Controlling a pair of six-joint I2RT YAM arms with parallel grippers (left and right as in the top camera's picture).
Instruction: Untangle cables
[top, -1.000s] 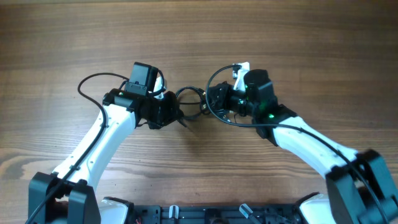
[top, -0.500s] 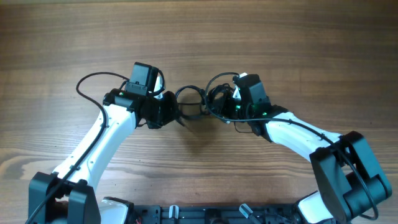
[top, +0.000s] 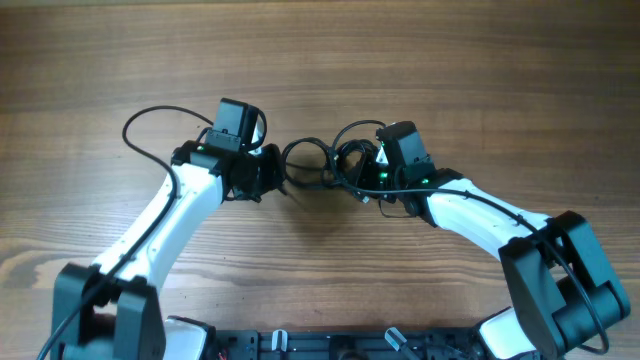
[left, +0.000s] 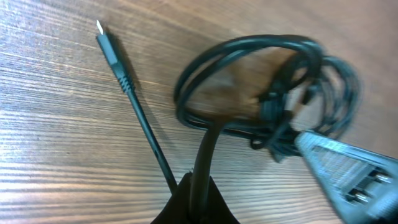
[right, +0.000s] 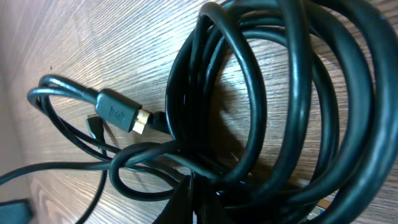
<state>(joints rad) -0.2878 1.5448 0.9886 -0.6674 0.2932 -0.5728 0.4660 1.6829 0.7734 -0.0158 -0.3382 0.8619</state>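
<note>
The tangled cables (top: 322, 166), midway between the side edges of the worktop (top: 520, 70), are gripped by left fingers (left: 214, 210) and right fingers (right: 179, 210); opposed pulling may cinch them tighter.

You find the cables (top: 310, 165) crowding the narrow gap between left gripper (top: 276, 180) and right gripper (top: 352, 175), both arms (top: 170, 215) barring the near side, while bare table (top: 320, 60) lies open beyond and on either flank.

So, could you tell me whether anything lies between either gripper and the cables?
Nothing visible does. The left gripper and the right gripper each pinch strands of the cables, which lie bunched between them on the table.
</note>
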